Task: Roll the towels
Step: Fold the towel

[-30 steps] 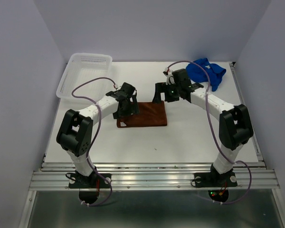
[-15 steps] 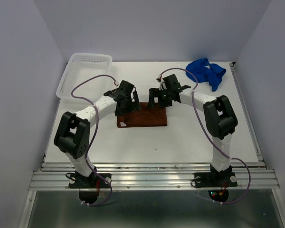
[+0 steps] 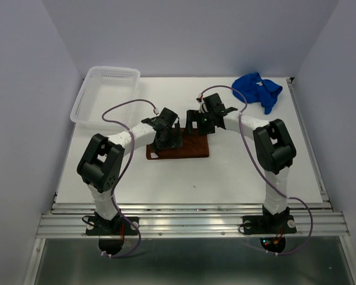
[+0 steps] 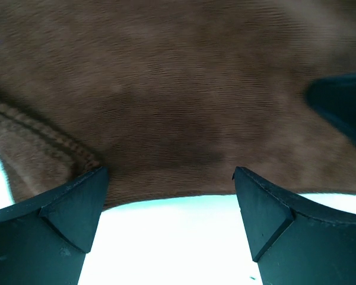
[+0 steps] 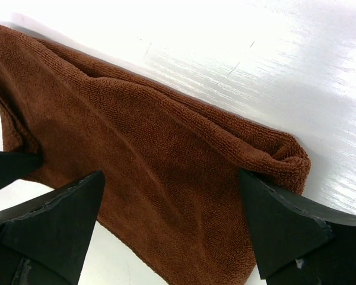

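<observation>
The rust-brown towel [image 3: 187, 148] lies flat on the white table at the middle, a small white tag at its near left corner. It fills the left wrist view [image 4: 178, 101] and the right wrist view [image 5: 154, 178]. My left gripper [image 3: 169, 135] is open over the towel's near edge, left of the middle, its fingers just off the towel's rim [image 4: 169, 205]. My right gripper [image 3: 197, 122] is open over the far right edge, its fingers straddling the towel [image 5: 169, 214]. The royal blue towel [image 3: 258, 89] lies crumpled at the far right.
A white mesh basket [image 3: 105, 92] stands at the far left of the table [image 3: 237, 172]. Grey walls close in the left, right and back. Cables loop above both arms.
My left gripper has moved right over the towel, toward my right gripper. My right gripper came down to the towel's far right edge within the last second and has since held still.
</observation>
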Robot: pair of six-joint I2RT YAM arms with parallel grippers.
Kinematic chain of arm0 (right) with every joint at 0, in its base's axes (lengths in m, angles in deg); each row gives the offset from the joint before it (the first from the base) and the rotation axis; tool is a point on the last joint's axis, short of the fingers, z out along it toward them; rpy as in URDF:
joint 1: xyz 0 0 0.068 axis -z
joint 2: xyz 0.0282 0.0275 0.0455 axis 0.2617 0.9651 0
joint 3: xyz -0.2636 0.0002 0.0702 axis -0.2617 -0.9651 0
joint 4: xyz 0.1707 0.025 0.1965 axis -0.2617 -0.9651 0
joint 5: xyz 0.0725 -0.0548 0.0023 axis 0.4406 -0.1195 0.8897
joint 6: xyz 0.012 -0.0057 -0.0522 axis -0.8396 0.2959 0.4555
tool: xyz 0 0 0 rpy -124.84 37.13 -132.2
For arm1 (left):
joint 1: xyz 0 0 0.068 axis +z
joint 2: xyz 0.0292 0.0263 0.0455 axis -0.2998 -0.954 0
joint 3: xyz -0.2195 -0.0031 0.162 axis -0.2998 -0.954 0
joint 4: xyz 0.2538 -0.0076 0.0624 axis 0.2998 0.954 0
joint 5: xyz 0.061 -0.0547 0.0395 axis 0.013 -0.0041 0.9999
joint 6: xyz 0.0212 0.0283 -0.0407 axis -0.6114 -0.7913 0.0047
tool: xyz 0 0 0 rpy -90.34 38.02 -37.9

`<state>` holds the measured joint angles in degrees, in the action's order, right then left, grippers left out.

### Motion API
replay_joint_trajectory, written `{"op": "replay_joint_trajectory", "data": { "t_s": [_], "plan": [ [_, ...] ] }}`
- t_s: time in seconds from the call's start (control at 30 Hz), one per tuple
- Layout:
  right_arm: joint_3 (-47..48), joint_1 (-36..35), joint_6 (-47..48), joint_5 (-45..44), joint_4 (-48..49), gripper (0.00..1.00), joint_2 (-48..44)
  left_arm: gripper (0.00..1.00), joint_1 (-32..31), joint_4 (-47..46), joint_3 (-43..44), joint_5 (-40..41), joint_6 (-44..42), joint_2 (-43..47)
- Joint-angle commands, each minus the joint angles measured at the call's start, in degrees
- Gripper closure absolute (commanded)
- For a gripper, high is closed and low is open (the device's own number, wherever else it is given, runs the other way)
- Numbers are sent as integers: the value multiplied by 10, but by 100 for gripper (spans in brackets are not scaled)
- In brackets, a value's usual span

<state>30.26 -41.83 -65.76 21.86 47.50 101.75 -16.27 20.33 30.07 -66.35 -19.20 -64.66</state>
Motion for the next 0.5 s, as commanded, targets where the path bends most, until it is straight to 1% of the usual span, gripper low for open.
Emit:
{"op": "replay_joint_trajectory", "data": {
  "t_s": [0.0,0.13,0.27,0.47],
  "plan": [
    [-17,1,1,-31,12,0,-6,1,14,27,-26,57,16,14],
    [-28,1,4,-40,12,0,-13,1,43,26,-65,79,29,43],
    [-39,6,6,-51,11,0,-18,1,80,15,-99,67,34,58],
    [-40,6,11,-55,8,0,-23,1,88,27,-108,68,37,75]
  ]
}}
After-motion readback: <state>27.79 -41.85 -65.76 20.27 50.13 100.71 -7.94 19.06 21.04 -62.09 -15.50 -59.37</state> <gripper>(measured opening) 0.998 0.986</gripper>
